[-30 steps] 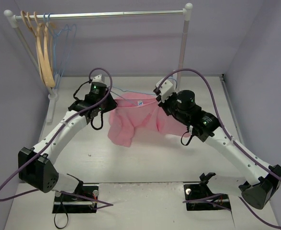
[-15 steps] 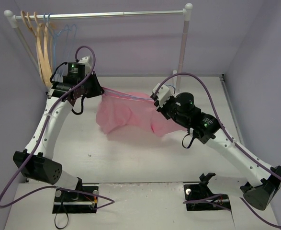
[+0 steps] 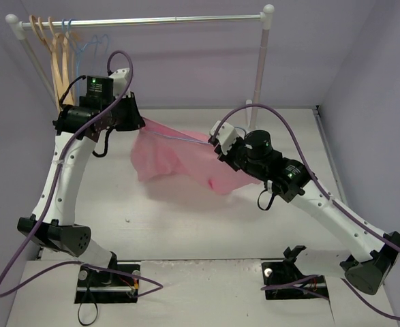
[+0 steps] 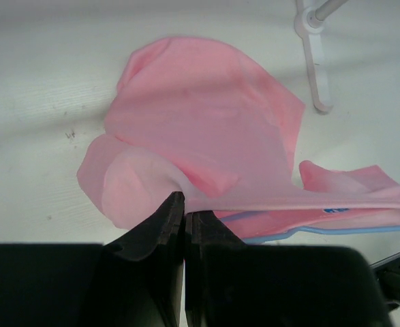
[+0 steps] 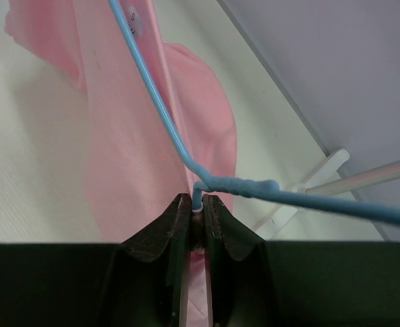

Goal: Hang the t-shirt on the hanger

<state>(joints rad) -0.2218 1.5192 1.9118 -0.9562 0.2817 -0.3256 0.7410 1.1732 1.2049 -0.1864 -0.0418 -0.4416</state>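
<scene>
The pink t-shirt [image 3: 176,158] hangs stretched above the table between my two grippers. My left gripper [image 3: 140,123] is shut on one edge of the t-shirt [image 4: 206,129], the cloth pinched at its fingertips [image 4: 184,201]. My right gripper [image 3: 217,144] is shut on the neck of the light-blue wire hanger [image 5: 206,182], just below its twisted part, with the t-shirt [image 5: 128,136] draped behind it. One hanger arm [image 5: 145,75] runs up along the cloth. A blue stretch of the hanger [image 4: 336,231] shows under the shirt's folded edge.
A clothes rail [image 3: 152,20] spans the back, with tan wooden hangers [image 3: 60,61] and more blue wire hangers [image 3: 90,51] at its left end. The rail's right post [image 3: 259,68] and its white foot [image 4: 312,54] stand close behind the shirt. Purple walls close in both sides.
My left arm has lifted and swung back left, pulling the t-shirt up and to the left. The right gripper with the hanger has shifted a little left; the shirt is more stretched out.
</scene>
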